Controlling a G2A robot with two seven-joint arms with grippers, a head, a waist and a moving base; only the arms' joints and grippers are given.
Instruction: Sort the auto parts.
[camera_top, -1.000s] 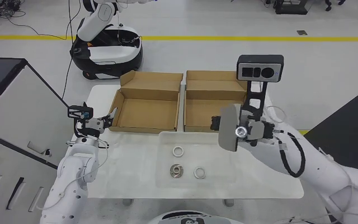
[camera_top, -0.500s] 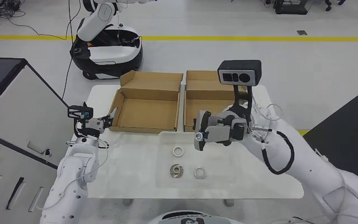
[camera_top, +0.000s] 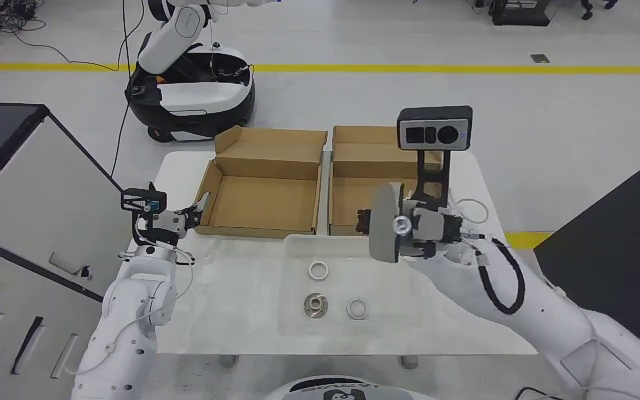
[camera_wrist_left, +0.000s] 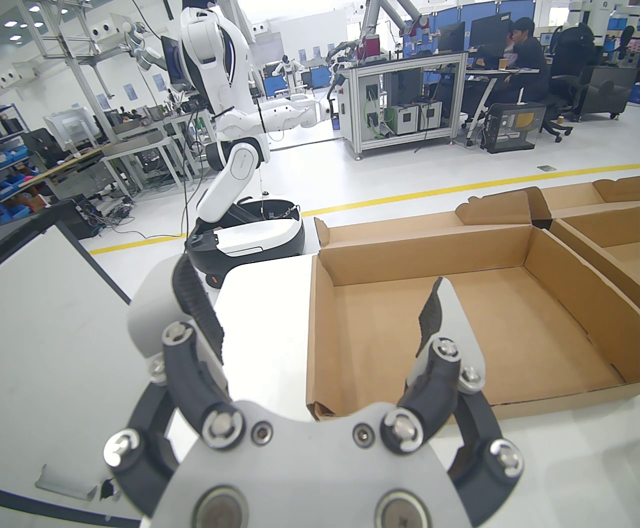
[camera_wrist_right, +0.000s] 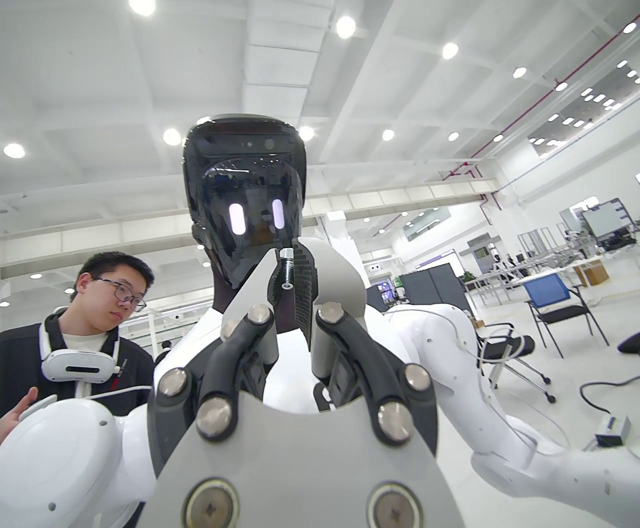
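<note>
My right gripper points upward, raised above the table, and is shut on a small threaded metal bolt. From above, that gripper hangs over the near edge of the right cardboard box, the bolt shining at its tip. A clear tray holds a white ring, a metal hub-like part and another ring. My left gripper stands open and holds nothing, beside the left cardboard box. In the top view it is at that box's left side.
Two open cardboard boxes sit side by side at the back of the white table. Another white robot on a dark base stands beyond the table's far edge. A grey cabinet is at the left.
My right arm swung left over the tray with the bolt, then came back right and turned its wrist upward. The left arm has stayed still.
</note>
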